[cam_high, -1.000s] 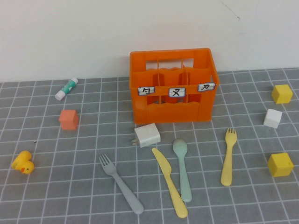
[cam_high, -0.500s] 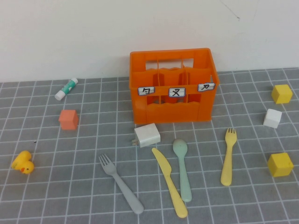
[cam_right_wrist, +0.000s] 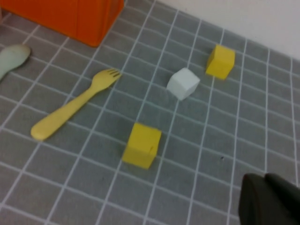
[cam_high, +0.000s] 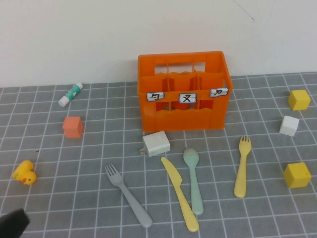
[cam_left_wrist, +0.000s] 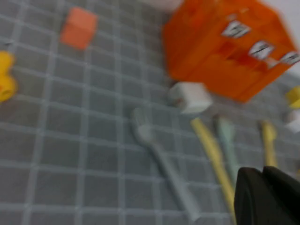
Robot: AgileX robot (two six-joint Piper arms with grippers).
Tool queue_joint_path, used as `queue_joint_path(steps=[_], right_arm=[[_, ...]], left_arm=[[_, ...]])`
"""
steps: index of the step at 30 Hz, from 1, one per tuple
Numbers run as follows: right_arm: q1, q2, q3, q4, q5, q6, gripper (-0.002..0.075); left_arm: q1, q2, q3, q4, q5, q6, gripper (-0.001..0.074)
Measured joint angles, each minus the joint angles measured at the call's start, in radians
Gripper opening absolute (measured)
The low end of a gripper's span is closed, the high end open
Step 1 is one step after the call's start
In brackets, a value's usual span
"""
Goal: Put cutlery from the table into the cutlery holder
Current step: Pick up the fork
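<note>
Movement at last — your left gripper (cam_high: 14, 222), jaws pressed together, has edged in well in front of the crate (cam_high: 184, 93), while grey fork (cam_high: 128, 195), knife (cam_high: 179, 193), spoon (cam_high: 193, 178), yellow fork (cam_high: 241, 166) lie untouched before the crate; right gripper (cam_right_wrist: 272, 199) closed, empty, off to its right.

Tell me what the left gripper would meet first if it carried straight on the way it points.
Probably the grey fork: the shut left gripper, well above the table's near-left corner, faces it. Depth is unclear, so the yellow knife is possible.
</note>
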Motion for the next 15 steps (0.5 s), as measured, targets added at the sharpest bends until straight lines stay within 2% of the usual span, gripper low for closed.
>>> queue_joint_path(steps=[3, 6, 10, 15], right_arm=[[0.023, 0.011, 0.000, -0.002, -0.049, -0.002, -0.0003], [0.033, 0.023, 0.009, -0.002, -0.065, -0.002, -0.0003], [0.035, 0.064, 0.018, -0.002, -0.023, 0.000, -0.0003], [0.035, 0.156, 0.020, 0.000, 0.042, 0.000, -0.0003]], left_arm=[[0.000, 0.035, 0.000, -0.195, -0.088, 0.131, 0.0000], [0.000, 0.069, 0.002, -0.291, -0.159, 0.271, 0.0000], [0.000, 0.146, 0.002, -0.318, -0.144, 0.437, 0.0000], [0.000, 0.319, -0.003, -0.297, -0.059, 0.489, 0.0000]])
